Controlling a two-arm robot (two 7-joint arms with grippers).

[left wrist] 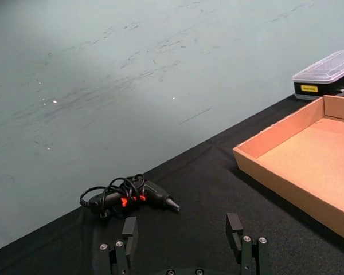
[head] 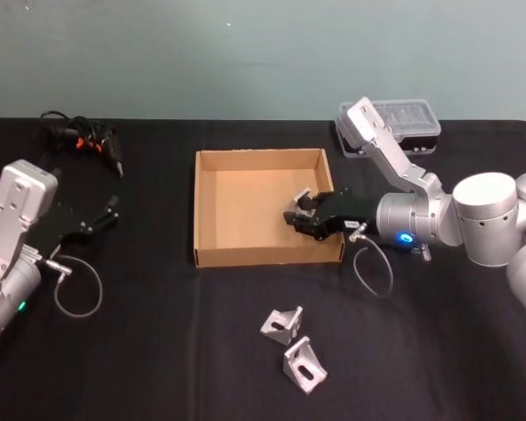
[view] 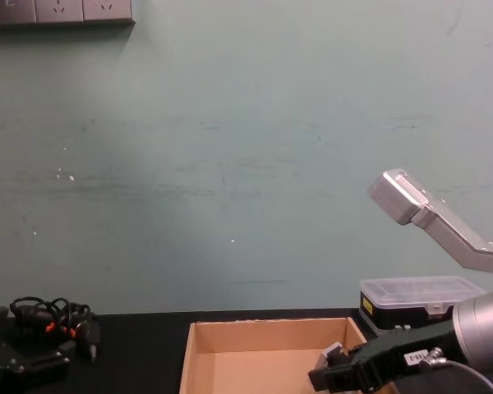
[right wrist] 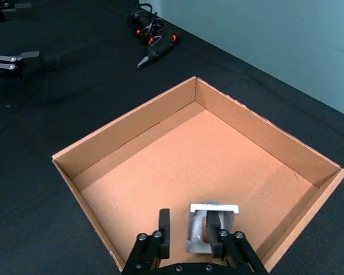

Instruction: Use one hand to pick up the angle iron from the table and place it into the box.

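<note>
The cardboard box (head: 212, 206) sits mid-table, its walls also seen in the right wrist view (right wrist: 120, 129) and the chest view (view: 263, 332). My right gripper (head: 300, 216) reaches low into its right side. Its fingers stand apart. A silver angle iron (right wrist: 212, 220) sits against one finger (right wrist: 219, 238), with bare cardboard between it and the other finger (right wrist: 163, 224). The same angle iron (head: 300, 194) shows at the gripper's tip (view: 324, 373). Two more angle irons (head: 282, 324) (head: 305, 364) lie on the black table in front of the box. My left gripper (head: 105, 215) is parked open at the left.
A clear-lidded black case (head: 390, 123) stands behind the box's right corner. A tangle of black cables with orange bits (head: 83, 136) lies at the back left, just beyond my left gripper (left wrist: 180, 226). A loose cable loop (head: 373, 267) hangs from the right wrist.
</note>
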